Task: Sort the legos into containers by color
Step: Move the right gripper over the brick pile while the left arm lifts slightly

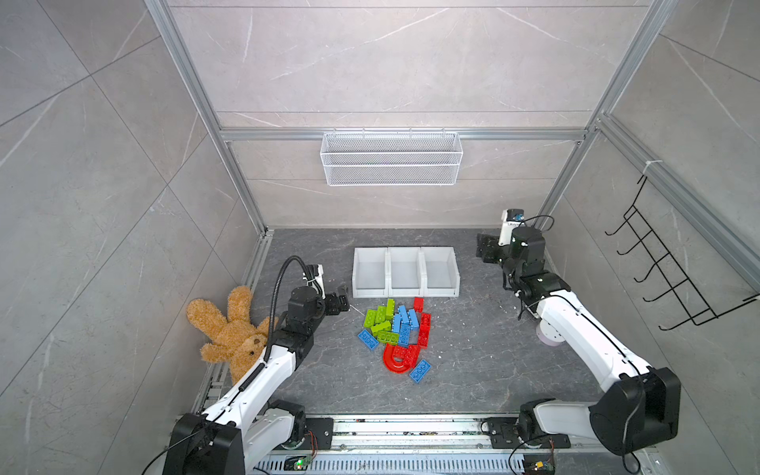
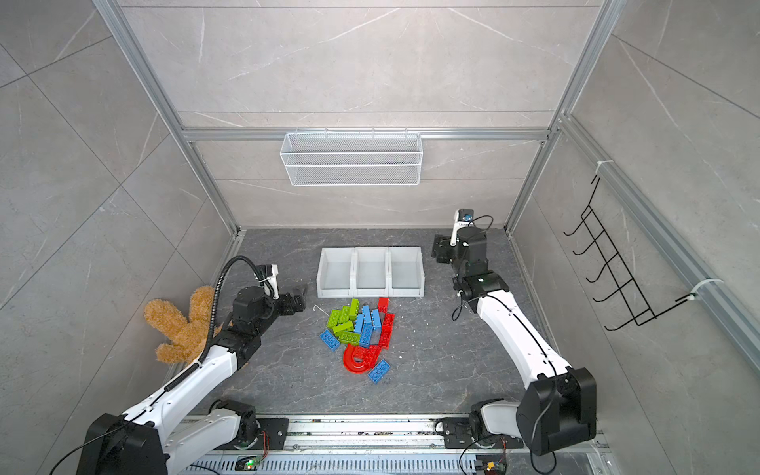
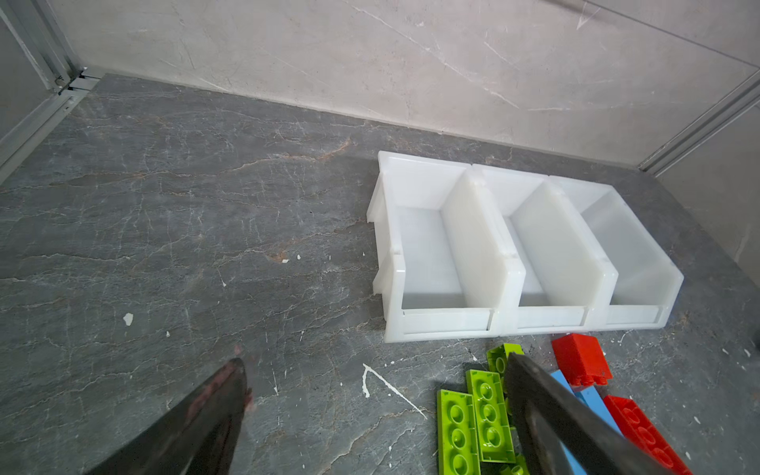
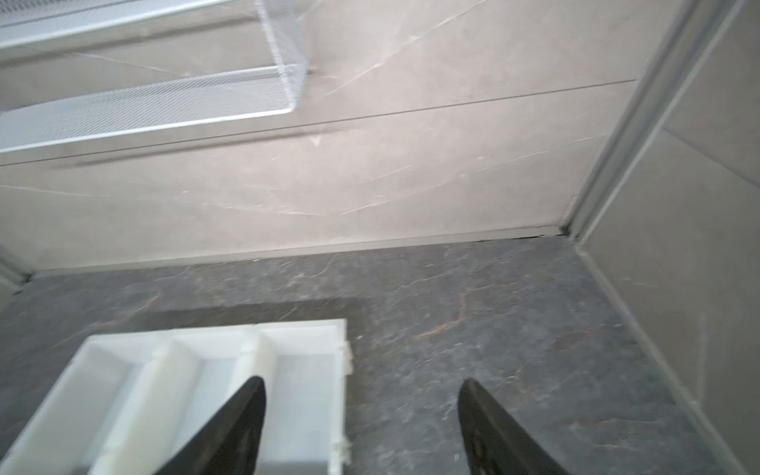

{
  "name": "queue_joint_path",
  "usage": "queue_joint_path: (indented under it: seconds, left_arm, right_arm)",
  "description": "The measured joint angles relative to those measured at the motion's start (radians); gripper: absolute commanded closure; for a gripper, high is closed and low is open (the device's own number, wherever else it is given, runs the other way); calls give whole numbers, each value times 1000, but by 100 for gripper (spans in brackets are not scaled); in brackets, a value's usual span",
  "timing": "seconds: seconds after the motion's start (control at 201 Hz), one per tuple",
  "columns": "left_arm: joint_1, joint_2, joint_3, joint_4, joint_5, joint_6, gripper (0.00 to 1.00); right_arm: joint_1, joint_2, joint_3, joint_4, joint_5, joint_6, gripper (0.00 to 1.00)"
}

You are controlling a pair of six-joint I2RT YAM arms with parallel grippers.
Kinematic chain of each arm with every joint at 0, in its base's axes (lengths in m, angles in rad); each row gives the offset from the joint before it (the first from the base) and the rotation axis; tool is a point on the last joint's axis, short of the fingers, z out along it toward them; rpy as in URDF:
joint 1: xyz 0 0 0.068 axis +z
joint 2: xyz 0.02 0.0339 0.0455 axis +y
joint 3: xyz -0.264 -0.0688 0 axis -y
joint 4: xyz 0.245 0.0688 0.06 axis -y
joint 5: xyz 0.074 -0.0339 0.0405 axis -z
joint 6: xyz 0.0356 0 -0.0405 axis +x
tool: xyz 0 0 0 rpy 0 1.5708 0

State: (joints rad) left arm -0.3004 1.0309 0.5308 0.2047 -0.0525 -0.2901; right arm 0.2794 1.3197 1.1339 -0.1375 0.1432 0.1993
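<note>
Left wrist view showed the left claw spread empty beside the heaped lime green, red and blue studded plastic legos on the dark marble table; the right claw, parted and empty, hung by the three joined white plastic containers, all unfilled. Best seemed pinching one outlying blue brick across its narrow sides.

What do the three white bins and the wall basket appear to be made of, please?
The bins look like moulded plastic: milky, slightly translucent, with a smooth sheen. The basket looks like white-coated wire mesh, a fine see-through lattice.
</note>
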Motion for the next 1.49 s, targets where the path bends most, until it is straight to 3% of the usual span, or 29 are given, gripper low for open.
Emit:
queue_joint_path:
  seconds: [0.269,0.393,0.533,0.737,0.841,1.493]
  left_arm:
    - [-77,26,-58,65,11,-3,1]
    - [-77,36,-92,51,0,-2,1]
    - [-77,24,-92,51,-15,-2,1]
    - [-77,-24,-105,58,-66,-2,1]
    - [-77,-26,-107,57,-101,-2,1]
    - [-77,-24,-109,57,-138,0,1]
  right_arm:
    - [436,-17,-151,-414,-37,248,27]
    - [634,18,-159,-495,-31,362,23]
    - [766,153,-133,-548,-23,435,23]
    - [835,259,-124,-581,-17,483,19]
    - [850,283,-122,-577,-22,483,3]
    - [852,386,-86,-588,-27,285,1]
